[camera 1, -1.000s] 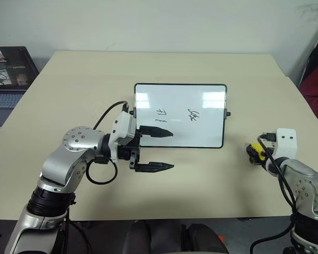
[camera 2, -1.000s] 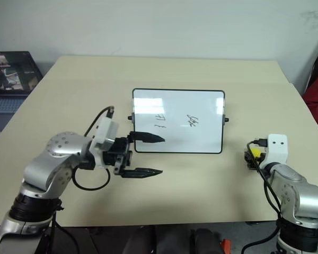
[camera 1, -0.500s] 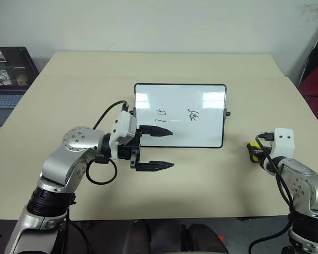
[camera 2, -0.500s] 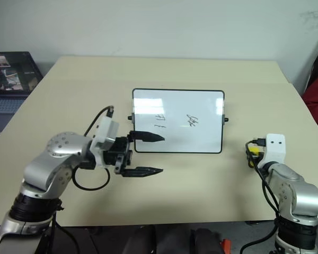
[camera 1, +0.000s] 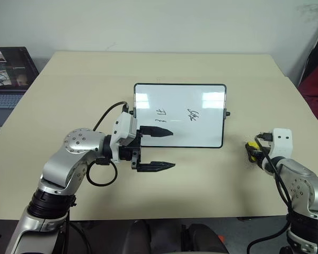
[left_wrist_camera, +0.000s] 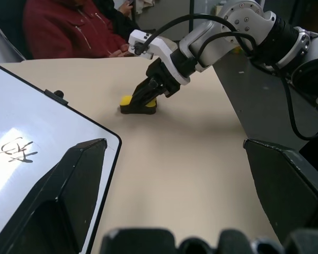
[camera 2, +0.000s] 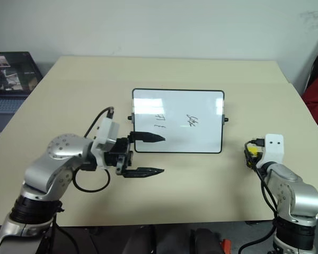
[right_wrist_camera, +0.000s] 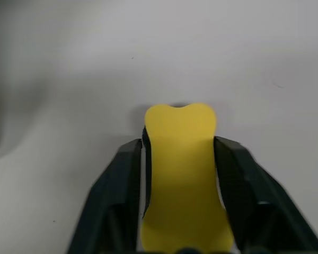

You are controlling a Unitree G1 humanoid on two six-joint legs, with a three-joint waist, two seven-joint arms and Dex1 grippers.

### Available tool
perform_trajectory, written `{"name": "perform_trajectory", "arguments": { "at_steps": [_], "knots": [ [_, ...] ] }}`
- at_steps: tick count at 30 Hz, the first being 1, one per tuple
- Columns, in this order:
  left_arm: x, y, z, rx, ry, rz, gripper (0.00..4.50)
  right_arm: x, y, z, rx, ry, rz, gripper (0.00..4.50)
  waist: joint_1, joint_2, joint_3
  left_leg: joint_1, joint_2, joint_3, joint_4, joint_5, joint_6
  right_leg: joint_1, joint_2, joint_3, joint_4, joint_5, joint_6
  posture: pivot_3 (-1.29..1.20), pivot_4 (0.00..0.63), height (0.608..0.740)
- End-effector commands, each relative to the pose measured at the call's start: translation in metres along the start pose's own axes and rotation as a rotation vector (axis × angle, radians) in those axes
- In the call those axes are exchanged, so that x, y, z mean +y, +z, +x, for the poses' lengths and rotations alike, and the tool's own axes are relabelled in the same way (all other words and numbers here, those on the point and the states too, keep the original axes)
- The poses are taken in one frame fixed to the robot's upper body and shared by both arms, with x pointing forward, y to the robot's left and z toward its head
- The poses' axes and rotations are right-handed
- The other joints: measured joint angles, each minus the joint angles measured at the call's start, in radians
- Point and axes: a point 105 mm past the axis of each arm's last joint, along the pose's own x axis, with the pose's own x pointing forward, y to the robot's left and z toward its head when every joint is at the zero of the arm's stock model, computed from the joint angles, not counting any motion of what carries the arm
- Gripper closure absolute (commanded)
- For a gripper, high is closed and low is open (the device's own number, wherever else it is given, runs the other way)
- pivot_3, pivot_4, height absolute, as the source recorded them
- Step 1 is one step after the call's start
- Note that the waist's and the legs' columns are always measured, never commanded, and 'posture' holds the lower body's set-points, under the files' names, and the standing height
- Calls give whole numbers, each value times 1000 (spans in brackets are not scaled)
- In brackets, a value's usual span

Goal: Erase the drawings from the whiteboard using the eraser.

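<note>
the right gripper [camera 1: 256, 152] hides most of the eraser [camera 1: 251, 145], and the drawings [camera 1: 193, 114] are too small to read.

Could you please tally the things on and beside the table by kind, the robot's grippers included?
Whiteboard: 1
Drawings: 2
Eraser: 1
Grippers, left gripper and right gripper: 2
Laptop: 1
Table: 1
Total: 8

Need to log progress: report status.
Left gripper open, one finger over whiteboard. Right gripper closed on eraser, on table. Drawings unerased. Path clear.
</note>
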Motion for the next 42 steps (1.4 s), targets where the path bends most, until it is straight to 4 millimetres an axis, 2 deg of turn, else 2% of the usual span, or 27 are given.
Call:
{"name": "perform_trajectory", "arguments": {
  "at_steps": [1,18,20,23,24,32,36,39,42],
  "knots": [
    [-2,8,1,-10,-2,37,0,-1,9,-2,-42,-5,-15,1807,0,0,0,0,0,0,0,0,0,0,0,0,0,0,0,0,150,740],
    [-2,8,1,-10,1,37,0,-5,13,6,-64,-20,-32,1807,0,0,0,0,0,0,0,0,0,0,0,0,0,0,0,0,150,740],
    [-2,8,1,-10,2,36,0,-5,12,8,-64,-19,-32,2173,0,0,0,0,0,0,0,0,0,0,0,0,0,0,0,0,150,740],
    [-2,7,1,-10,6,36,0,-3,12,8,-62,-14,-32,3089,0,0,0,0,0,0,0,0,0,0,0,0,0,0,0,0,150,740],
    [-2,7,1,-9,8,36,0,-3,12,9,-62,-12,-30,3247,0,0,0,0,0,0,0,0,0,0,0,0,0,0,0,0,150,740],
    [1,4,-4,-8,66,20,0,3,12,9,-77,3,-8,3251,0,0,0,0,0,0,0,0,0,0,0,0,0,0,0,0,150,740],
    [8,4,-14,-11,151,2,0,7,15,6,-101,13,12,3251,-1,0,0,0,0,0,1,0,0,0,0,0,0,0,0,0,150,740],
    [16,-2,-31,11,277,-14,0,8,24,-2,-150,21,36,3251,-3,0,0,0,0,0,1,0,0,0,0,0,0,0,0,0,150,740],
    [16,-6,-37,25,321,-24,0,11,29,-7,-181,27,52,3251,0,0,0,0,1,0,0,0,0,0,0,0,1,0,0,0,150,740]
  ]
}}
